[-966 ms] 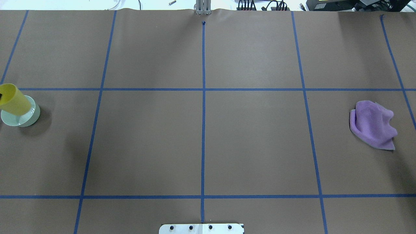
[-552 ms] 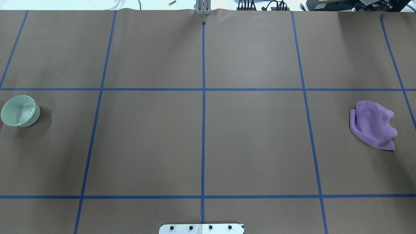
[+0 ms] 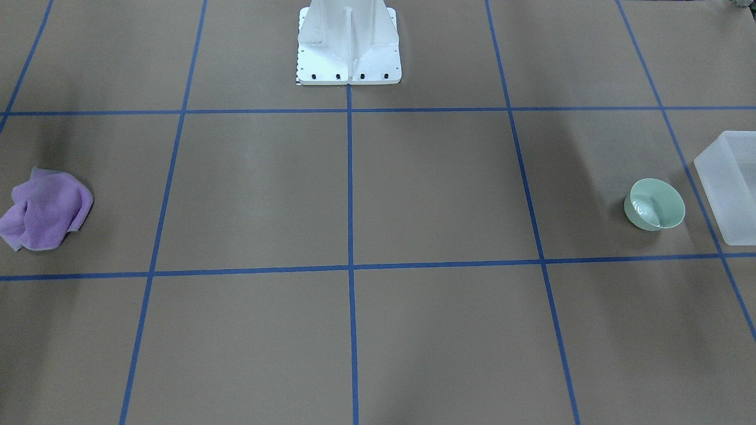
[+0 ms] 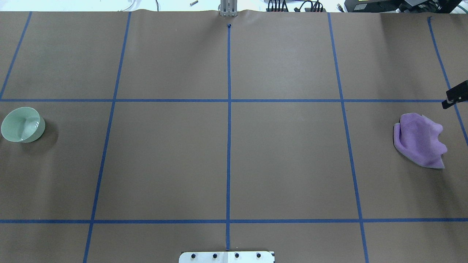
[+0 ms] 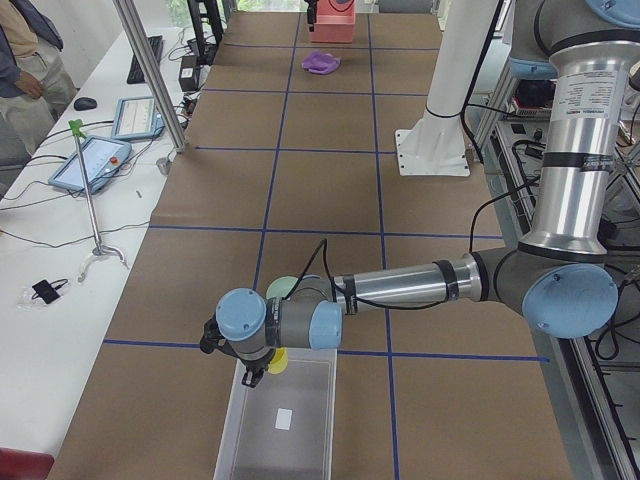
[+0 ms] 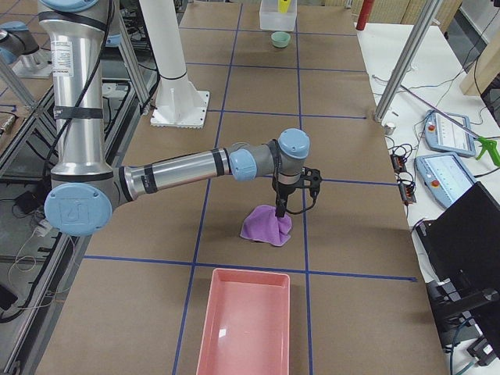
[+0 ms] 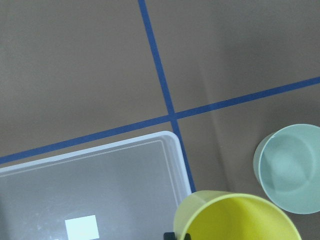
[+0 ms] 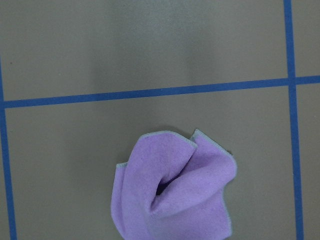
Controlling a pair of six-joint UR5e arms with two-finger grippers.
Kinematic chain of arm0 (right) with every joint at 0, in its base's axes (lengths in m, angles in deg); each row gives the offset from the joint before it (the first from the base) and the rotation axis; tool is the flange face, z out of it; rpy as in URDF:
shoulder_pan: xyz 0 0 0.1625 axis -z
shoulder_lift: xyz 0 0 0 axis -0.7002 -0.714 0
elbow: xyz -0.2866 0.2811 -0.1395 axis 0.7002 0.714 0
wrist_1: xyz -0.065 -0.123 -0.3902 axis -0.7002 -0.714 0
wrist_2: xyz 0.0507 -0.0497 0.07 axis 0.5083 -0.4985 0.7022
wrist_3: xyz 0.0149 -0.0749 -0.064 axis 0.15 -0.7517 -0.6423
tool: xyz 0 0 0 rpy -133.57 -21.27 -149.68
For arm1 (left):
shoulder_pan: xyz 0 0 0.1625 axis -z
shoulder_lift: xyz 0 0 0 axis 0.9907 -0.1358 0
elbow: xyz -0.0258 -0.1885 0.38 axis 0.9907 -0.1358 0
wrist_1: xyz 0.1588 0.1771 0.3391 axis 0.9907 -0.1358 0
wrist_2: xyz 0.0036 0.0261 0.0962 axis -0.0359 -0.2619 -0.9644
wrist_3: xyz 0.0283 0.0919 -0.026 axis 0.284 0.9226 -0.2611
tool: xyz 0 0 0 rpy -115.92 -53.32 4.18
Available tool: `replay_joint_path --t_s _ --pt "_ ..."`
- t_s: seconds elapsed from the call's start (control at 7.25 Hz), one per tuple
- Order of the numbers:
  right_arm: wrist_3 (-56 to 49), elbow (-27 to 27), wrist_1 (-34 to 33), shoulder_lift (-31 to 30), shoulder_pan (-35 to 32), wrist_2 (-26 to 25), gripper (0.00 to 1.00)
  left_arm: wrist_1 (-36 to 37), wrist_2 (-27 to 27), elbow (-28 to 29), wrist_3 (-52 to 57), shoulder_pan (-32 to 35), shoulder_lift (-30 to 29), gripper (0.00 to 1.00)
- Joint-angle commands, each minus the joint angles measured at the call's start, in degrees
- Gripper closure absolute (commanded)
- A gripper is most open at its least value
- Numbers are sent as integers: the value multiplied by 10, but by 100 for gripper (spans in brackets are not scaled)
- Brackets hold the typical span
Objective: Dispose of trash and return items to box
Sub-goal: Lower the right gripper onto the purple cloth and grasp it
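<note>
My left gripper [image 5: 260,368] holds a yellow cup [image 7: 235,220] above the near corner of the translucent white box [image 7: 100,190]. The box also shows at the right edge of the front view [image 3: 729,189]. A pale green bowl [image 4: 22,125] stands upright on the table beside the box. A crumpled purple cloth [image 4: 419,140] lies at the right end. My right gripper [image 6: 279,207] hangs just above the cloth; its fingers do not show in the wrist view [image 8: 175,195], but it is open.
A pink tray [image 6: 242,328] lies past the cloth at the table's right end. The white robot base [image 3: 348,47] stands at mid-table on the robot's side. Blue tape lines grid the brown table cover. A white label [image 7: 81,227] lies in the box.
The yellow cup has left the overhead view past its left edge, off the bowl. A black part of the right gripper has come in at the right edge, above the cloth.
</note>
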Motion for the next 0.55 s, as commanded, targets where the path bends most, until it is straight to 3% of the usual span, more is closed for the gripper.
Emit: replay_joint_path --t_s 0.0,0.41 --pt "13 24 37 0 11 -1 0 -23 0 30 -3 0 1 100" --pt "23 49 38 10 30 -3 0 -167 0 102 -103 -1 -5 100"
